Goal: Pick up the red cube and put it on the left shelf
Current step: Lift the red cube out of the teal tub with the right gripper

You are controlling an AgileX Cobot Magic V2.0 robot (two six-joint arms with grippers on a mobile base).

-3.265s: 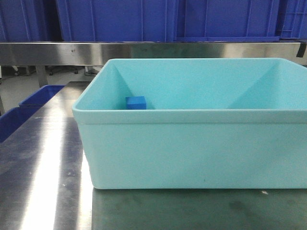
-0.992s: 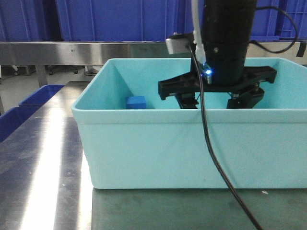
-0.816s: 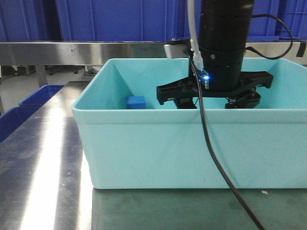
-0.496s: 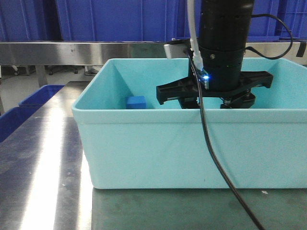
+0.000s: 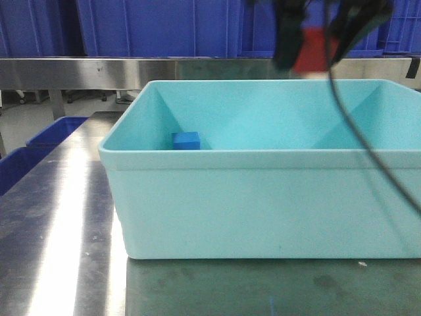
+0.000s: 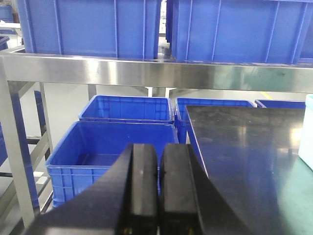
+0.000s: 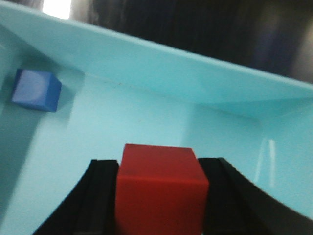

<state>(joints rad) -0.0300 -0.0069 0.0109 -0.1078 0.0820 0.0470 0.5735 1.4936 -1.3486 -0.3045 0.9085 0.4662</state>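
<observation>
My right gripper is shut on the red cube and holds it above the back rim of the turquoise bin, blurred at the top of the front view. In the right wrist view the red cube sits between the black fingers, above the bin floor. My left gripper is shut and empty, off the table's left side, facing a steel shelf rail.
A blue cube lies in the bin's far left corner, also in the right wrist view. Blue crates stand on the floor left of the steel table. More blue crates sit on the shelf behind.
My right gripper has moved up and across, still holding the red cube. The blue cube has not moved.
</observation>
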